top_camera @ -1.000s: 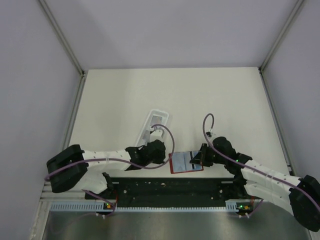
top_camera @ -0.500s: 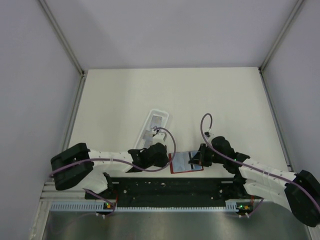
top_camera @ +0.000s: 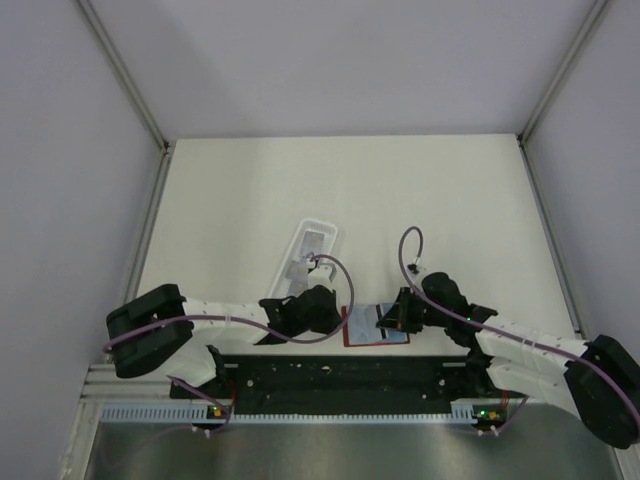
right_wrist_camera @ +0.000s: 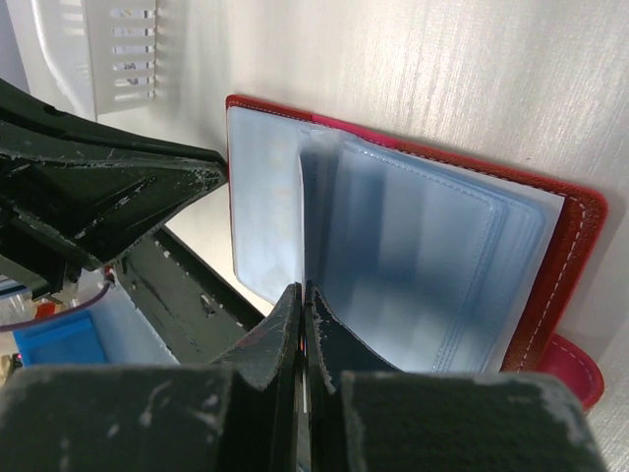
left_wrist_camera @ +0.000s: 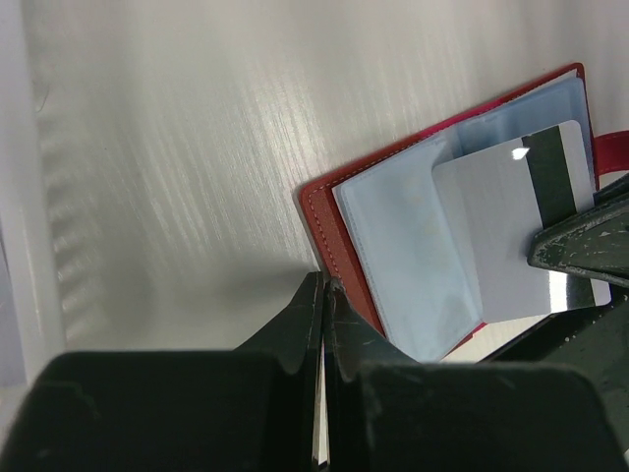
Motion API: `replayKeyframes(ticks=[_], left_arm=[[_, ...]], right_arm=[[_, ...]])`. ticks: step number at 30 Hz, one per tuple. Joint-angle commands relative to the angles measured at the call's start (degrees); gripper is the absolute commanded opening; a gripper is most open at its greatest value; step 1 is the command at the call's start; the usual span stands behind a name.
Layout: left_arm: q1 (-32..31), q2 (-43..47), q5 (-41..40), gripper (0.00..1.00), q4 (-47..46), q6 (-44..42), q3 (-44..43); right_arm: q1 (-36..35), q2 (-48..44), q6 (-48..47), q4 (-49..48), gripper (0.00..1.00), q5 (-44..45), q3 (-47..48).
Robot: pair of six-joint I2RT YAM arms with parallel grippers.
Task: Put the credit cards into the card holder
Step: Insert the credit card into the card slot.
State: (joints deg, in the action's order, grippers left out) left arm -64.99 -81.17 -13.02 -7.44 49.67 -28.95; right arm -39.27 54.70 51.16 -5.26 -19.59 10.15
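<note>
The card holder (top_camera: pixel 360 328) lies open at the near edge of the tabletop (top_camera: pixel 400 200), between the arms. The right gripper (right_wrist_camera: pixel 302 290), pinching a credit card (left_wrist_camera: pixel 501 236), aims it left into a pocket; the left gripper (left_wrist_camera: pixel 322 286), closed empty, touches the holder's left edge

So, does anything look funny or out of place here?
No. A grey card lies half across the clear pockets of the open red wallet and does not look tucked in yet. The right claw pinches its end.
</note>
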Motion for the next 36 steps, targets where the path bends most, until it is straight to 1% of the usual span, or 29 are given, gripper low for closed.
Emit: replayKeyframes(ticks=[1,8,17,19,26,29,36], left_arm=[[-0.31,-1.36,0.36,0.00,1.29,0.25,-0.49],[-0.40,-1.36,0.18,0.00,1.55,0.25,-0.58],[-0.31,-1.54,0.36,0.00,1.64,0.25,-0.58],[-0.31,-1.54,0.36,0.00,1.64,0.25,-0.49],[-0.31,-1.36,0.18,0.00,1.82,0.34,-0.58],[-0.31,-1.36,0.18,0.00,1.82,0.34,-0.49],[-0.31,-1.36,0.27,0.00,1.73,0.34,-0.58]], right_arm=[[-0.11,1.73,-0.36,-3.44,0.00,-0.53,0.83],[0.15,3.92,-0.88,-5.73,0.00,-0.53,0.83],[0.59,5.68,-3.17,-6.34,0.00,0.08,1.27],[0.59,5.77,-3.69,-5.56,0.00,1.39,1.36],[0.51,2.35,-4.05,-2.04,0.00,7.37,1.10],[0.68,0.85,-3.08,-1.42,0.00,8.60,0.57],[0.59,1.73,-1.50,-4.49,0.00,7.29,-1.27]])
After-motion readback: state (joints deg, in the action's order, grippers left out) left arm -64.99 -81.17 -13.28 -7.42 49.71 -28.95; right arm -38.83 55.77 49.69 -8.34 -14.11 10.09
